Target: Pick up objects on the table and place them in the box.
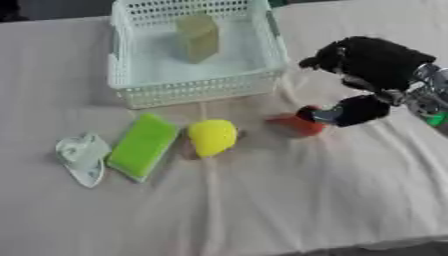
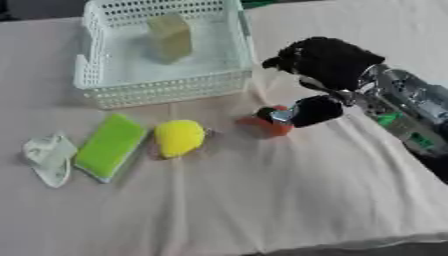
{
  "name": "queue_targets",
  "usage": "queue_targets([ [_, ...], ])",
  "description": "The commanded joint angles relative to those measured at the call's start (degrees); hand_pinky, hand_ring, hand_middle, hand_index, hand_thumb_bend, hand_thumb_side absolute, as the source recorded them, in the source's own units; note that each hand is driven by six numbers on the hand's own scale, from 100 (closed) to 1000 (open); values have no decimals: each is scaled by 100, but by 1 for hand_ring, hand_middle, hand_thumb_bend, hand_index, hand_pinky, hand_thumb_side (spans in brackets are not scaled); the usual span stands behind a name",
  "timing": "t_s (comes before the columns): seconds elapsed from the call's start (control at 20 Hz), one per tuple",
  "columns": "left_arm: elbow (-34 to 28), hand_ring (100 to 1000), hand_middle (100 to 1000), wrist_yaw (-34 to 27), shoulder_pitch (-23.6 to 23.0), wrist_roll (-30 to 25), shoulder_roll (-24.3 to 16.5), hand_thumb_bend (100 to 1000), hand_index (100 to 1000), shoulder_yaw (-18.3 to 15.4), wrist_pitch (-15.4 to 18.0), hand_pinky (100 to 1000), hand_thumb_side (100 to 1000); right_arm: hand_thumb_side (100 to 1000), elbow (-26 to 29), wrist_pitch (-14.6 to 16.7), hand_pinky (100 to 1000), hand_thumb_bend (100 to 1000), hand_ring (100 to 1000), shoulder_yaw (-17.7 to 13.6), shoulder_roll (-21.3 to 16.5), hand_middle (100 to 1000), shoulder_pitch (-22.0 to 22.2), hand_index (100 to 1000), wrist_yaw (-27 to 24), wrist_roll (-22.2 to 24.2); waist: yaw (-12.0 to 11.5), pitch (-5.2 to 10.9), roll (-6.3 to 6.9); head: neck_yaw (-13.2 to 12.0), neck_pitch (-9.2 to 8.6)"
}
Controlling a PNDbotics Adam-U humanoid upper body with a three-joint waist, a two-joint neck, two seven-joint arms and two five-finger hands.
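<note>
A pale mint basket (image 1: 188, 87) stands at the back of the table with a tan block (image 1: 198, 37) inside it. In front of it lie a green sponge (image 1: 143, 145), a yellow rounded object (image 1: 213, 137) and a red-orange object (image 1: 293, 125). At the far left lies a pale mint flat piece (image 1: 83, 156). My right hand (image 2: 328, 62), black, hovers just right of the basket's front corner. Its thumb (image 2: 312, 111) reaches down above the red-orange object. Its fingers stay above that object and apart from it. My left hand shows in no view.
The table is covered by a wrinkled white cloth (image 1: 289, 200). My right forearm (image 2: 407, 112), silver with green parts, comes in from the right edge. A dark strip runs along the table's front edge at the bottom right.
</note>
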State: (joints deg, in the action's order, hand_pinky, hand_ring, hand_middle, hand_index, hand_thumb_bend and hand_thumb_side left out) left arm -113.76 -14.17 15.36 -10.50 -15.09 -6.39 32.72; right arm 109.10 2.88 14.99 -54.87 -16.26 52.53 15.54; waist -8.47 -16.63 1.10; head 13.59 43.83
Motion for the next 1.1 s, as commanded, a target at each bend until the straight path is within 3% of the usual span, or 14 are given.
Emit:
queue_targets([
  [0.05,-83,985,920,-21,81,5,-40,139,908,-5,-21,1000,1000,1000,90,-1,805,533,819,-1,-40,720,-34,923,125,38,6,77,-6,0,29],
  [1.1,-83,980,911,5,85,-5,-9,135,894,22,-45,1000,1000,1000,-623,361,816,497,811,243,100,740,-34,931,539,431,-38,38,10,20,29],
])
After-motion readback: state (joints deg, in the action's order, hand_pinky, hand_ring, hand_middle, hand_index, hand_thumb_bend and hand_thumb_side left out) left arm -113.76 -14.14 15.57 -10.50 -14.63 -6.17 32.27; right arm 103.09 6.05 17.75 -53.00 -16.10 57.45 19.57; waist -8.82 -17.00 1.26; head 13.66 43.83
